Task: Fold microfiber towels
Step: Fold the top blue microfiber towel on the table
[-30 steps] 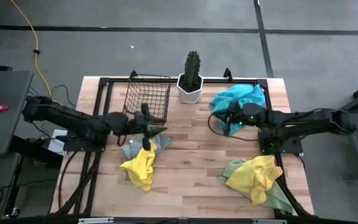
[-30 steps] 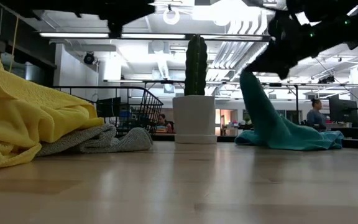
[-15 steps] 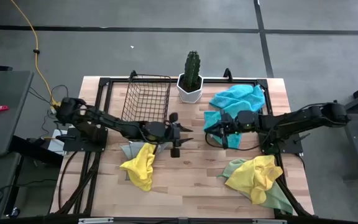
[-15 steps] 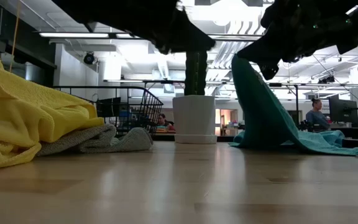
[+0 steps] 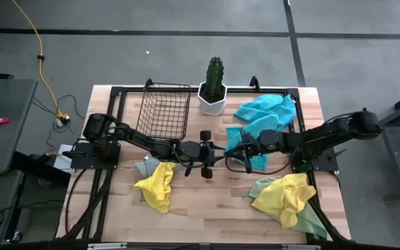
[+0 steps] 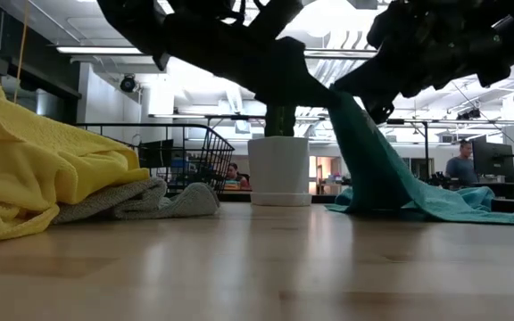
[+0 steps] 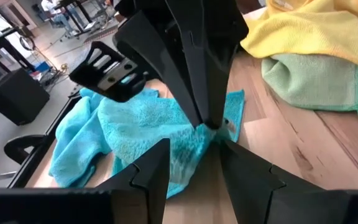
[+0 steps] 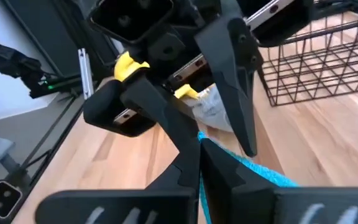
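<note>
Right now your 2 arms are meeting over the middle of the bench (image 5: 207, 198), so start with the big picture. You are seeing the turquoise towel (image 5: 264, 115) trailing from the back right of the bench toward the centre, with 1 corner lifted off the wood. At the front right a yellow towel (image 5: 289, 194) is lying on a pale green towel (image 5: 311, 222). At the front left a second yellow towel (image 5: 156, 186) is covering part of a grey towel (image 5: 145, 167). The wire basket (image 5: 164, 109) and the potted cactus (image 5: 214, 87) are standing along the back edge.

Your right gripper (image 5: 236, 151) is pinching that raised turquoise corner, fingers closed on the cloth; in the low view the towel is hanging from it like a tent. Your left gripper (image 5: 210, 151) is reaching in just beside it, fingers spread apart and holding nothing, lined up on the same corner in the left wrist view.

Watch these risks. The 2 grippers are working nearly tip to tip, so any further advance by the left one is likely to knock fingers together. If it is closing too close to the right gripper's pinch, you are getting 2 holds on 1 corner and no spread edge. The pinch looks shallow, so a tug could be slipping the cloth free. Dragging the towel sideways may also be catching the cactus pot.
</note>
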